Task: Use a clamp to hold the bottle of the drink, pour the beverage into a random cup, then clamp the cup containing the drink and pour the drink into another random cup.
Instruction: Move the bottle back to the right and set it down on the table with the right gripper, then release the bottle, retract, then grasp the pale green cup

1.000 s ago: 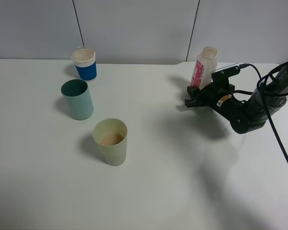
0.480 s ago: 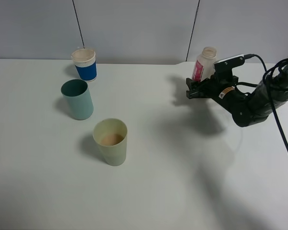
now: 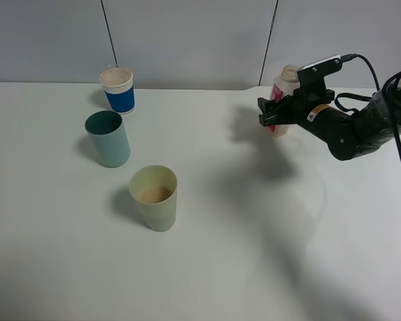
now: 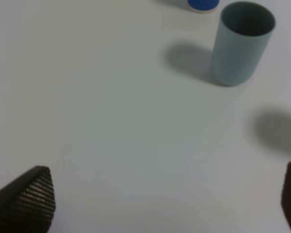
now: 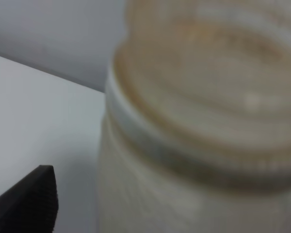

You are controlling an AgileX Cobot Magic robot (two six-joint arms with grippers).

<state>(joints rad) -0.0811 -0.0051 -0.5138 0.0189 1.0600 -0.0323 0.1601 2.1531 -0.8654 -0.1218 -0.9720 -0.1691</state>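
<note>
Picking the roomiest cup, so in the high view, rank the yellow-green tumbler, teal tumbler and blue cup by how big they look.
1. yellow-green tumbler, but it stands nearest the camera, so its lead over the teal one is unsure.
2. teal tumbler.
3. blue cup, farthest back.

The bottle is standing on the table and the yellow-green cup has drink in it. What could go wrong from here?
1. The right gripper hangs close beside the bottle. A sideways move could knock the tall, narrow bottle over.
2. The yellow-green cup is tapered and open, with beverage inside. A loose grip might let it slip or spill.
3. The teal cup stands nearby and could get bumped.
</note>
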